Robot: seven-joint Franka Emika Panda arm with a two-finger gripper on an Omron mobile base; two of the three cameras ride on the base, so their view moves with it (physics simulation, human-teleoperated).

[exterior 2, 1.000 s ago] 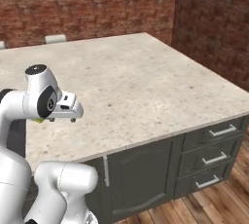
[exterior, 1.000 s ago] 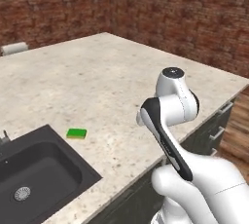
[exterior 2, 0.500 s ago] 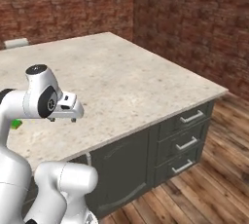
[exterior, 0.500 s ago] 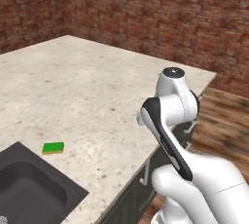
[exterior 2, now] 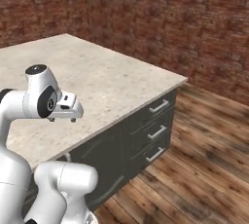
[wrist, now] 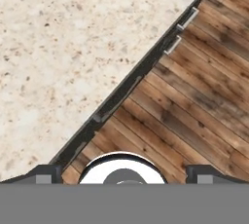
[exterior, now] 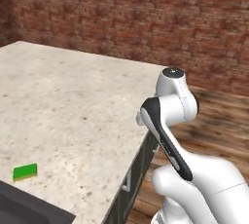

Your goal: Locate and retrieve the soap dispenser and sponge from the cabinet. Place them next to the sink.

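Sponge (exterior: 25,171): green top over yellow layer, lying flat on the speckled countertop (exterior: 73,106) at far lower left of the left base view, just beside the sink.
Sink (exterior: 24,211): black basin, one corner visible at the bottom left edge.
Gripper (exterior 2: 66,119): held level above the counter's front edge, in front of the arm's white wrist; fingers (wrist: 44,174) spread wide apart, nothing between them.
Drawers (exterior 2: 158,131): three dark fronts with silver handles on the counter's right end.
Floor (exterior 2: 204,159): wood planks, right of the counter.
Wall (exterior 2: 160,18): red brick behind.
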